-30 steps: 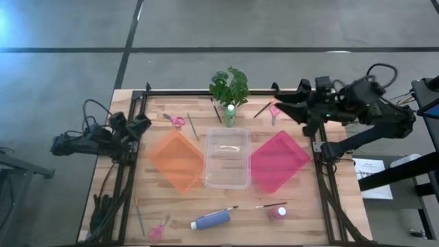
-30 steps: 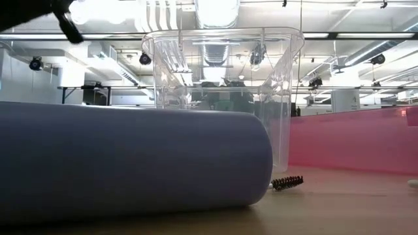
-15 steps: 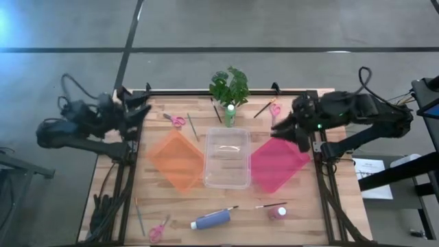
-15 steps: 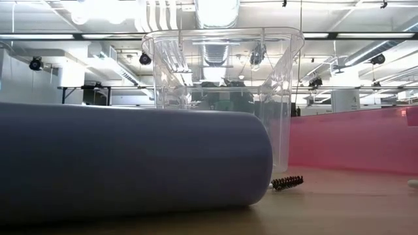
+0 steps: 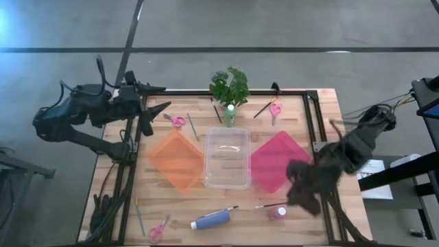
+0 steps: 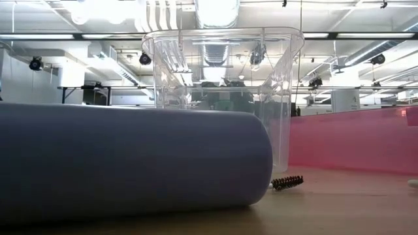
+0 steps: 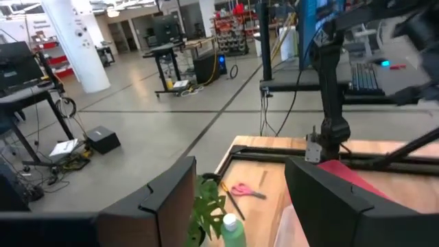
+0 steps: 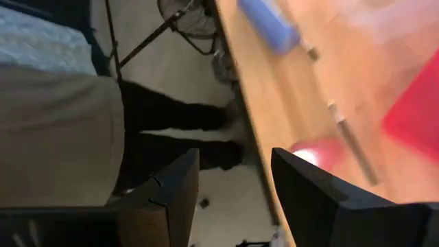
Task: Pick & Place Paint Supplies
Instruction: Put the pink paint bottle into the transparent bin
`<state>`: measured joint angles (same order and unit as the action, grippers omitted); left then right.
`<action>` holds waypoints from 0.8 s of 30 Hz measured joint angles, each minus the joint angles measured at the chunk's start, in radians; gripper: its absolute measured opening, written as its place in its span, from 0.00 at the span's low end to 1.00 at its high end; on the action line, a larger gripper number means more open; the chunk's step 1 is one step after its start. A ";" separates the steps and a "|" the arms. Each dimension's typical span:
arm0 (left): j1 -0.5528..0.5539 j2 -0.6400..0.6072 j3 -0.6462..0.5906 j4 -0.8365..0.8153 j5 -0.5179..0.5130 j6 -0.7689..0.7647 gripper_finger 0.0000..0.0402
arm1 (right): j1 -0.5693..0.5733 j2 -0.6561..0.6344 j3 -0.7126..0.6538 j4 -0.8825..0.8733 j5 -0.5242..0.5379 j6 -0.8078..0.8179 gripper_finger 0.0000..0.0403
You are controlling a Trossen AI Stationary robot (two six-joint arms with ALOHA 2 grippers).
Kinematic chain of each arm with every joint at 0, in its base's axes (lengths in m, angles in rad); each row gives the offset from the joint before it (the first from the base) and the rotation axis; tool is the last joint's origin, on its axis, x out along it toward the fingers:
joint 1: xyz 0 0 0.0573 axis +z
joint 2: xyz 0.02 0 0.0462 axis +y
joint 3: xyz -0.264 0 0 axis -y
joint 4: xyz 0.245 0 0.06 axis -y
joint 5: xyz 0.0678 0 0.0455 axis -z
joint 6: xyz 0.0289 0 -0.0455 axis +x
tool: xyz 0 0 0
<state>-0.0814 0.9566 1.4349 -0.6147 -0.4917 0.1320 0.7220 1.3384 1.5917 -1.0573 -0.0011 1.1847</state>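
Note:
The paint supplies lie around a clear container [image 5: 227, 158]. A green bottle [image 5: 230, 113] stands at the far side. A blue bottle [image 5: 212, 219] lies on its side near the front edge, and a pink bottle [image 5: 278, 213] stands right of it. Thin brushes [image 5: 270, 204] and pink scissors [image 5: 178, 121] are scattered around them. My left gripper [image 5: 159, 99] hangs open over the far left corner, pointing level across the table [image 7: 236, 202]. My right gripper [image 5: 302, 192] is open and tipped down, just right of the pink bottle [image 8: 312, 154].
An orange bin [image 5: 177, 159] and a pink bin [image 5: 278, 161] flank the container. A leafy plant [image 5: 230, 84] stands at the far edge. More scissors lie at the far right [image 5: 274, 108] and the near left [image 5: 158, 230]. The blue bottle [image 6: 130, 163] fills the low view.
My left gripper has risen from its low place at the table's left edge, swung toward the far left corner and opened. My right gripper has swept from the far right corner toward the near edge, tipping downward, to beside the pink bottle. No object has moved.

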 joint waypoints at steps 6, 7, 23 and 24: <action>-0.001 0.001 -0.013 -0.015 0.001 0.004 0.58 | 0.178 0.184 0.142 -0.071 0.139 0.075 0.44; -0.002 -0.002 -0.017 -0.018 0.004 0.008 0.58 | 0.188 0.218 0.175 -0.098 0.149 0.063 0.44; -0.005 -0.001 -0.035 -0.021 0.049 -0.012 0.58 | 0.175 0.589 0.546 -0.513 0.184 -0.139 0.44; -0.005 -0.001 -0.037 -0.020 0.054 -0.013 0.58 | 0.173 0.589 0.536 -0.511 0.192 -0.144 0.44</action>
<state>-0.0864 0.9554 1.3974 -0.6352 -0.4378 0.1189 0.8953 1.9278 2.1280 -1.5679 0.1910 1.0403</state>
